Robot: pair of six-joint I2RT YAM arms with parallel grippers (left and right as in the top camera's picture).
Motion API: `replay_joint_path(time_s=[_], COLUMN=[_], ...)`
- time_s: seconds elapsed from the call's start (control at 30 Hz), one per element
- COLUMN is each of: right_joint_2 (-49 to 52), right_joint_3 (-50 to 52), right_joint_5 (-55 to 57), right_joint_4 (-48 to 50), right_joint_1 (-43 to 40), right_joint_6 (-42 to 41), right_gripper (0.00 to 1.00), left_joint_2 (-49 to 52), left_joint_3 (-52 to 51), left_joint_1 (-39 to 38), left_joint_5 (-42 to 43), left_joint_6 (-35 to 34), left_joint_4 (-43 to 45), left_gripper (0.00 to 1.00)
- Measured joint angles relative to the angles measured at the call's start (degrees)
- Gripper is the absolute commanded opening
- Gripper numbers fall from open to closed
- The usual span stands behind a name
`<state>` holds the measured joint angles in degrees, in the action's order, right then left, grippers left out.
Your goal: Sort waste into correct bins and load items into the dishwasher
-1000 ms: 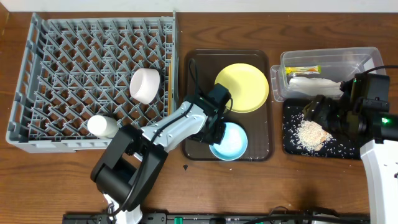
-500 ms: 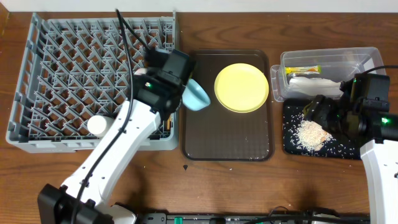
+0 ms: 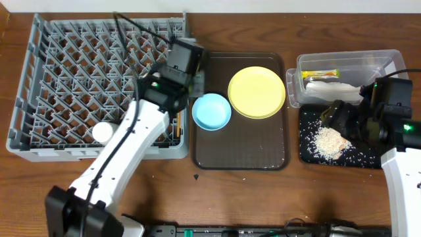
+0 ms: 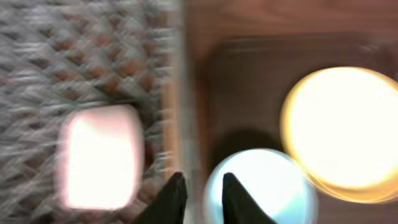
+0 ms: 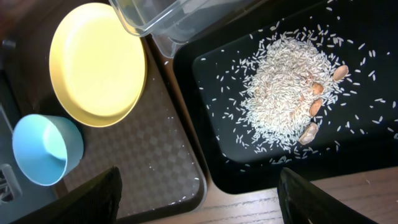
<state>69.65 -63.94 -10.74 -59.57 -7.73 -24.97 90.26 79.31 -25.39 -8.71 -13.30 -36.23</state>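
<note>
My left gripper is opening, clear of the light blue bowl, which sits mouth-up on the left part of the brown tray, beside the grey dish rack. The left wrist view is blurred. It shows the fingers clear of the bowl, with the white bowl in the rack to the left. The yellow plate lies on the tray. The white cup and chopsticks are in the rack. My right gripper is open and empty above the near edge of the black tray.
The brown serving tray sits between the rack and the bins. The clear tub holds the snack wrapper and the tissue. Rice scraps are piled in the black tray, with a few grains on the brown tray.
My left gripper took the blue bowl from the tray's front and lifted it toward the rack's edge. The bowl has turned from tilted to mouth-up. The right arm has not moved.
</note>
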Motion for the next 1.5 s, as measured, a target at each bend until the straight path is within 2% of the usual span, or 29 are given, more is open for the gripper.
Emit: replay_joint_path(time_s=[0.13,0.17,0.27,0.43,0.47,0.77,0.83,0.87,0.97,1.03,1.13,1.23,1.43,1.5], right_joint_2=[0.0,0.0,0.0,0.0,0.0,0.0,0.0,0.0,0.0,0.0,0.0,0.0,0.0,0.0], right_joint_3=[0.0,0.0,0.0,0.0,0.0,0.0,0.0,0.0,0.0,0.0,0.0,0.0,0.0,0.0], right_joint_5=[0.0,0.0,0.0,0.0,0.0,0.0,0.0,0.0,0.0,0.0,0.0,0.0,0.0,0.0], right_joint_4=[0.0,0.0,-0.2,-0.3,-0.3,-0.4,-0.4,-0.4,-0.5,-0.5,-0.6,-0.6,-0.5,-0.5], right_joint_1=[0.0,0.0,0.0,0.0,0.0,0.0,0.0,0.0,0.0,0.0,0.0,0.0,0.0,0.0], right_joint_6=[0.0,0.0,0.0,0.0,0.0,0.0,0.0,0.0,0.0,0.0,0.0,0.0,0.0,0.0], right_gripper=[0.79,0.78,0.78,0.78,0.78,0.78,0.78,0.78,0.78,0.78,0.78,0.78,0.78,0.78], left_joint_2=[7.9,10.3,17.2,22.0,22.1,22.1,22.1,22.1,21.4,19.2,14.7,13.6,21.2,24.3], left_joint_3=[-0.3,-0.3,-1.2,-1.3,-1.3,-1.3,-1.3,-1.2,-0.2,0.2,0.9,1.4,1.3,0.9], left_joint_1=[-2.1,-2.4,-3.6,-5.3,-5.8,-15.8,-18.8,-19.8,-21.3,-20.7,-18.0,-14.8,-11.1,-11.0], left_joint_5=[6.5,7.6,10.4,14.6,16.6,29.3,30.9,31.2,29.3,25.5,18.4,15.5,18.4,21.2], left_joint_6=[1.8,2.4,3.6,4.5,4.7,3.9,3.7,3.6,2.1,1.6,1.0,1.0,1.2,1.4], left_joint_4=[6.9,6.9,6.6,6.4,6.3,6.0,5.7,5.2,1.1,-1.2,-3.7,-3.7,-3.7,-3.8], left_gripper=[0.22,0.29,0.35,0.09,0.08,0.08,0.17,0.26,0.41,0.45,0.46,0.45,0.4,0.35])
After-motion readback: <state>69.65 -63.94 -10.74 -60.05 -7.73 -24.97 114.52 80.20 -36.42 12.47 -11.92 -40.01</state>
